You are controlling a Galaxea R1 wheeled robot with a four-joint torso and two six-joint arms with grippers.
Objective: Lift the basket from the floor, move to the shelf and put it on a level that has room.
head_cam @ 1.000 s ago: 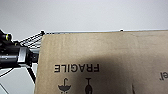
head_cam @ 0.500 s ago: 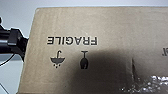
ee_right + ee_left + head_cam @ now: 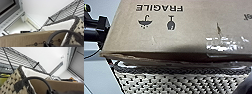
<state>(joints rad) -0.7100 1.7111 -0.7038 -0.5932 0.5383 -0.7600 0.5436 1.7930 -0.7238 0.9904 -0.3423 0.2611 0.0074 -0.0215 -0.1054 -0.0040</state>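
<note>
A: Where is the basket [image 3: 179, 81] right now?

B: Raised high and close to the head camera. Its cream-and-dark weave runs across the bottom of the frame, and a cardboard box [image 3: 184, 30] printed FRAGILE sits in it, covering the centre and top. In the left wrist view the shelf [image 3: 18, 58] shows as black wire grid in the upper left, just beyond the basket's rim; in the right wrist view it sits in the upper right.

A: And the grippers?

B: I cannot tell how wide either one stands or what it grips. A black loop handle [image 3: 36, 80] arches across the lower part of each wrist view, so each arm is right at a handle.

A: What might go wrong?

B: My guess is the rim catching a post tip [image 3: 36, 64] or the edge of the wire panel if the basket travels forward too low. That would tip it, and the box could slide. The box also hides the shelf from the head camera, so alignment is hard to judge.

A: Counts?

B: One basket, one box, one shelf, two handles, one post tip per wrist view.
</note>
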